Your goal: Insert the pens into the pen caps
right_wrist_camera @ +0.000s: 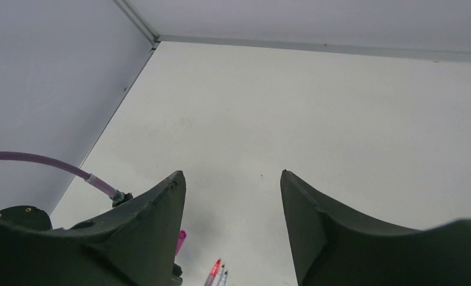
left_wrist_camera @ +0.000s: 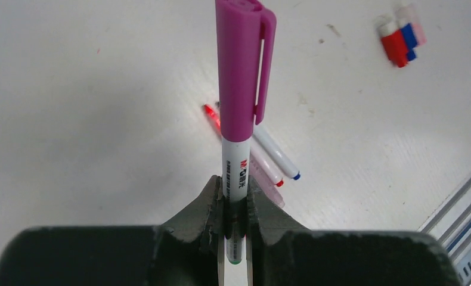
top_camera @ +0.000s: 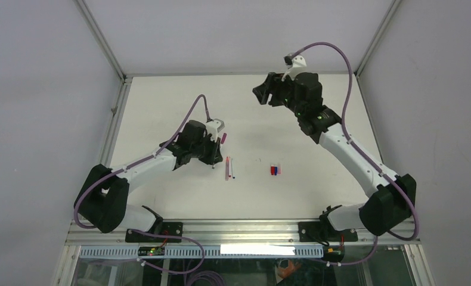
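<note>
My left gripper (left_wrist_camera: 236, 205) is shut on the white barrel of a pen (left_wrist_camera: 235, 176) that wears a magenta cap (left_wrist_camera: 240, 71). In the top view this gripper (top_camera: 217, 146) is left of centre, and the magenta cap (top_camera: 224, 138) sticks out of it. Three uncapped pens (left_wrist_camera: 267, 156) lie together on the table just beyond it; they also show in the top view (top_camera: 229, 168). A red cap (left_wrist_camera: 394, 44), a blue cap (left_wrist_camera: 408, 37) and a pale pink cap (left_wrist_camera: 417, 24) lie side by side to their right, also in the top view (top_camera: 275, 170). My right gripper (top_camera: 265, 93) is open, empty and raised at the back (right_wrist_camera: 233, 190).
The table (top_camera: 179, 95) is white, with a metal rail (top_camera: 245, 225) along the near edge and grey walls on three sides. The left arm's purple cable (right_wrist_camera: 42, 164) shows in the right wrist view.
</note>
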Available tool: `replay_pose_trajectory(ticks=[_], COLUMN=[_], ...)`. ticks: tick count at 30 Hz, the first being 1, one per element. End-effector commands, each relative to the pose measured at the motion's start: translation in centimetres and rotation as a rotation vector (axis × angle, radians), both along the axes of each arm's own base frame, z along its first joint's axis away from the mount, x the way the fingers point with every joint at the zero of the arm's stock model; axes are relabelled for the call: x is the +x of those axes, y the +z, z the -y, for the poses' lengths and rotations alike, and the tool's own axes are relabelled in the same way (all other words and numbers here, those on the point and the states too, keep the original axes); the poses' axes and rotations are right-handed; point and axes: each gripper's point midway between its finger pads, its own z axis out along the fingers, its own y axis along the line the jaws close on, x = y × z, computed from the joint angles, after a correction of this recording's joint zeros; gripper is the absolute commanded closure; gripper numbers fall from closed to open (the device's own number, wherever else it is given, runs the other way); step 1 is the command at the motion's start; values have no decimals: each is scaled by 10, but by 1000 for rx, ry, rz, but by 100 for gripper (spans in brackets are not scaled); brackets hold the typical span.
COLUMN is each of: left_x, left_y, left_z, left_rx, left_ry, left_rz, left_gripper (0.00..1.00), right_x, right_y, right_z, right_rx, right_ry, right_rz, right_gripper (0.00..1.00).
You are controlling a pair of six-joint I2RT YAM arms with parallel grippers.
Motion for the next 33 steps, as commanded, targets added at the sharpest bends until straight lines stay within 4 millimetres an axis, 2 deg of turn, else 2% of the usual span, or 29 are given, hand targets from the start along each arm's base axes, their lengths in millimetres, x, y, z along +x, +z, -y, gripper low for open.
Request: replay_pose_trajectory(ticks=[1,5,11,16,20,23,28,33], left_x=[2,1,11,17,12,9,1,-1], left_y=[-4,-3,-10,-20,-29,-32,-41,-42], left_z=[-33,-52,-64,-63,-65,-64,-58,-51], left_rx=[122,202,318,287,282,277,263,244], left_ry=[239,356,452,477,472,461,414,384], left_rz=[-113,-156,-260,-364,-424,-452,-520,-546], left_gripper=[100,100,100,100,90,82,76,69], right_x=[-11,-26,-48,-62,-66,-68,-69,-86], right_y=[6,-27,-81,-100,-109,-118,-143,-167], right_z=[33,40,24,8,6,10,37,59], right_rx=[2,-36,-83,-137,-179,-216,-321,-386], right_ry=[-75,-70,-19,15,22,6,-121,-180], right_rz=[26,-74,-222,-284,-311,-344,-433,-509], right_gripper=[37,37,37,38,38,38,41,44])
